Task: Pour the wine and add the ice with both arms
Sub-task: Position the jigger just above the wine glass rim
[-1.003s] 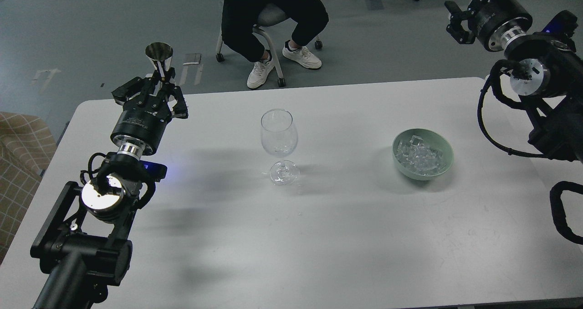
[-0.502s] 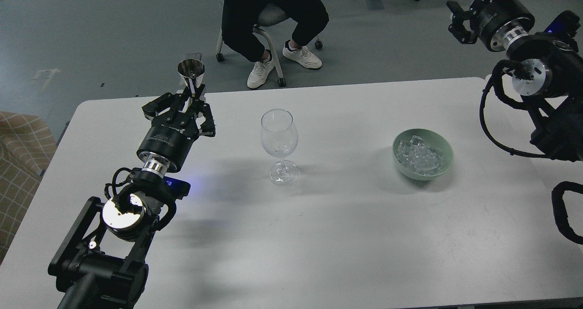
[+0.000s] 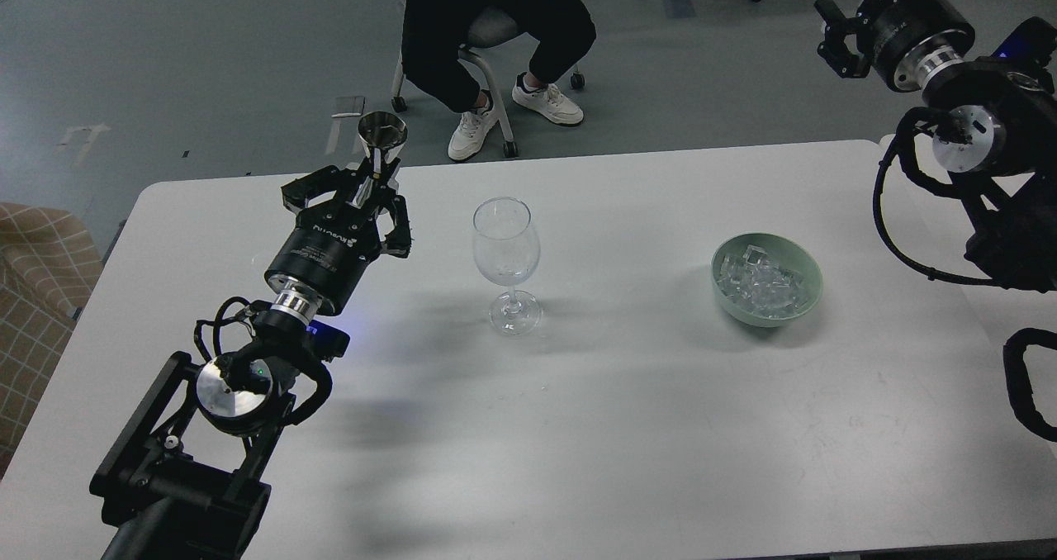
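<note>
My left gripper point(image 3: 372, 185) is shut on the lower part of a small steel measuring cup point(image 3: 381, 132), held upright above the table's far left, left of the glass. Whether the cup holds wine cannot be seen. A clear stemmed wine glass point(image 3: 506, 244) stands upright at the table's middle and looks empty. The ice point(image 3: 761, 284) is a heap of clear cubes in a pale green bowl point(image 3: 808, 294) right of the glass. My right gripper point(image 3: 850, 16) is raised at the top right, beyond the table's far edge; its fingers cannot be told apart.
The white table point(image 3: 578, 428) fills most of the view. A seated person in black point(image 3: 487, 23) on a wheeled chair is beyond the far edge. A checked sofa point(image 3: 33, 296) stands at the left. The right arm's cables point(image 3: 896, 238) hang over the table's right edge.
My left arm has carried the measuring cup to the right, closer to the wine glass. The right gripper has barely moved. Glass and bowl have not moved.
</note>
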